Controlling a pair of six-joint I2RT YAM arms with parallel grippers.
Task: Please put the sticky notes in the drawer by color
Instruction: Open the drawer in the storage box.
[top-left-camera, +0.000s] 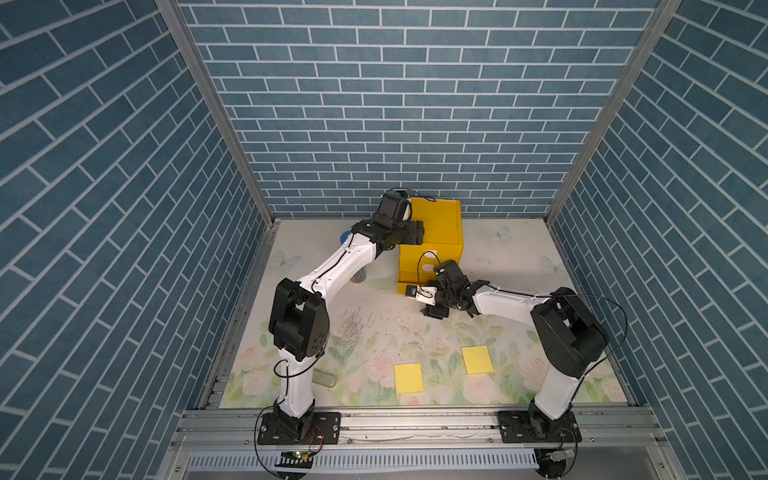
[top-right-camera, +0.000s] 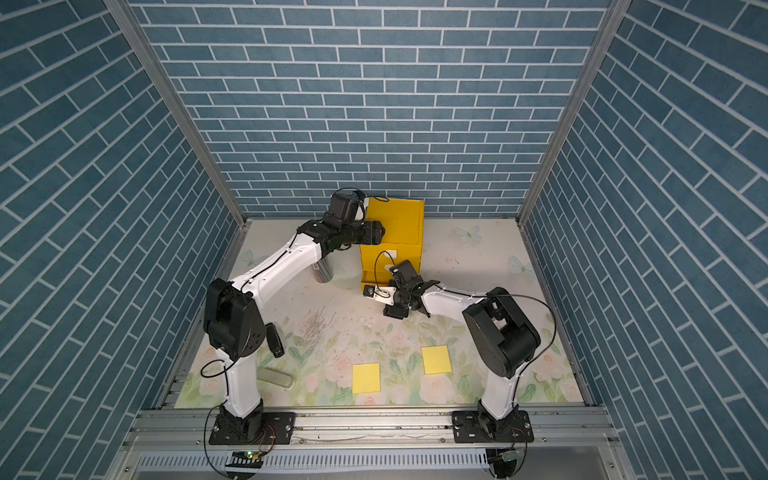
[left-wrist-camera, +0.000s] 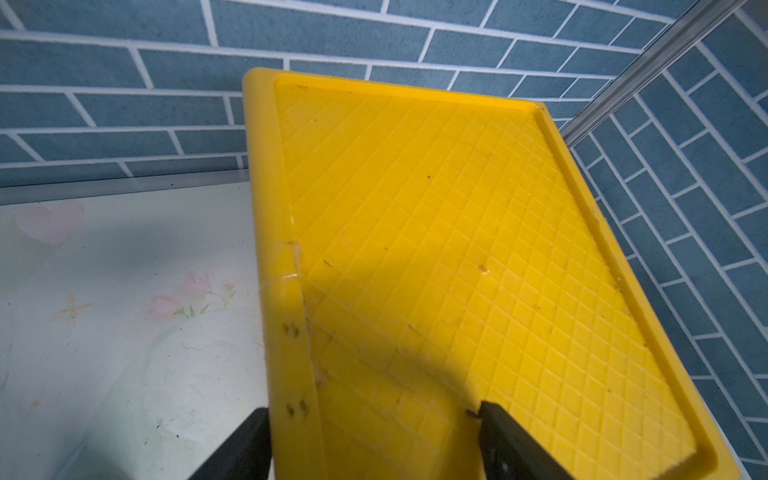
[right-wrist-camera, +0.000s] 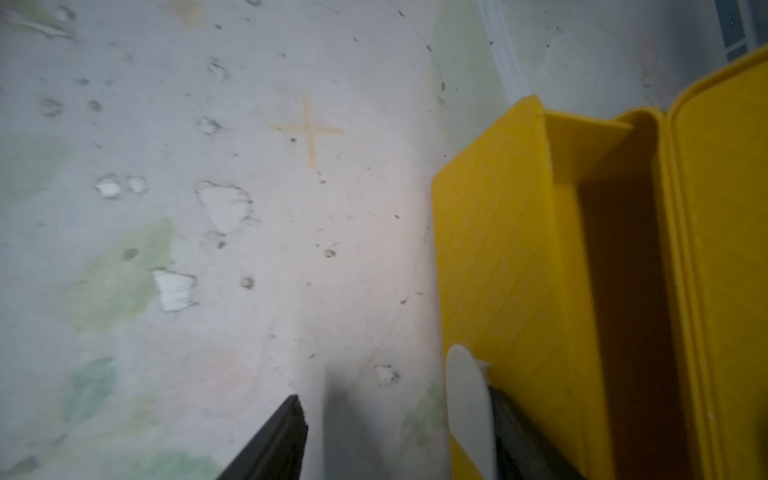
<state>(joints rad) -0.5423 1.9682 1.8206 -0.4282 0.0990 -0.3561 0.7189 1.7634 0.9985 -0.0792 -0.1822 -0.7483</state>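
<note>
Top views first. The cabinet (top-left-camera: 438, 226) sits at the back middle of the mat (top-left-camera: 374, 316), close to the wall. Its bottom drawer (top-left-camera: 405, 286) sticks out a bit, and the ones above look shut. The left arm (top-left-camera: 332, 270) reaches over to the cabinet's top. The right arm (top-left-camera: 507, 301) is down low at the bottom drawer's front.

Two yellow notes lie flat near the front edge, well apart from the cabinet: a left note (top-left-camera: 409, 377) and a right note (top-left-camera: 477, 360). Both top views show them. A jar (top-left-camera: 362, 275) stands behind the left arm, mostly hidden. A grey flat thing (top-right-camera: 277, 377) lies by that arm's base, and in a top view a small black oblong thing (top-right-camera: 275, 340) shows beside the arm. From up here I can't tell what the fingers are doing.

Left wrist fills that in. The left gripper (left-wrist-camera: 374, 409) is open and straddles the cabinet's top edge. One finger (left-wrist-camera: 245, 449) is down the outside of the side wall, the other over the diamond-patterned top. It's gripping nothing that I can see.

Right wrist, a bit blurry. The right gripper (right-wrist-camera: 397, 399) is spread around the bottom drawer's white handle (right-wrist-camera: 467, 407). The handle lies against one finger (right-wrist-camera: 523, 436), and the other finger is well apart from it, over the mat, so it isn't clamped. This view looks into the pulled-out drawer, and it's too dark to tell what's inside.
</note>
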